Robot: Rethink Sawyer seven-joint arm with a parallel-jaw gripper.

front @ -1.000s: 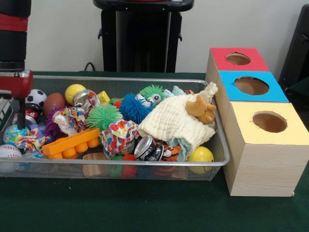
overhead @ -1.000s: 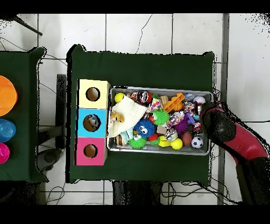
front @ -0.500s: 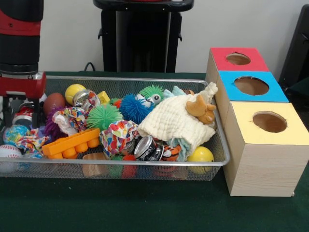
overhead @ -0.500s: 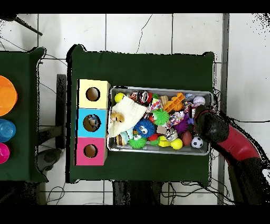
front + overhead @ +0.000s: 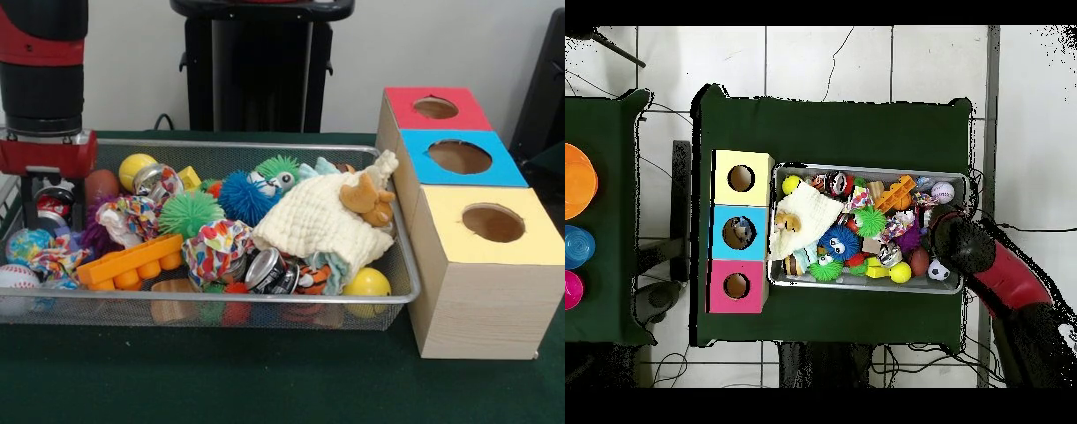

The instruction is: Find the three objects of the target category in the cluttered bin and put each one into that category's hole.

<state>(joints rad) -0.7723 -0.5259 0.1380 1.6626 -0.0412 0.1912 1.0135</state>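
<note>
The claw [image 5: 53, 205] hangs spread inside the bin's [image 5: 265, 148] left end, its fingers [image 5: 78, 205] either side of a can [image 5: 53, 201], not pinching it. The bin sits on the green worktop [image 5: 265, 380] beside the box [image 5: 481, 265] with three holes

Open fingers [image 5: 28, 205] hang over a can [image 5: 55, 201] in the bin [image 5: 291, 300].
</note>
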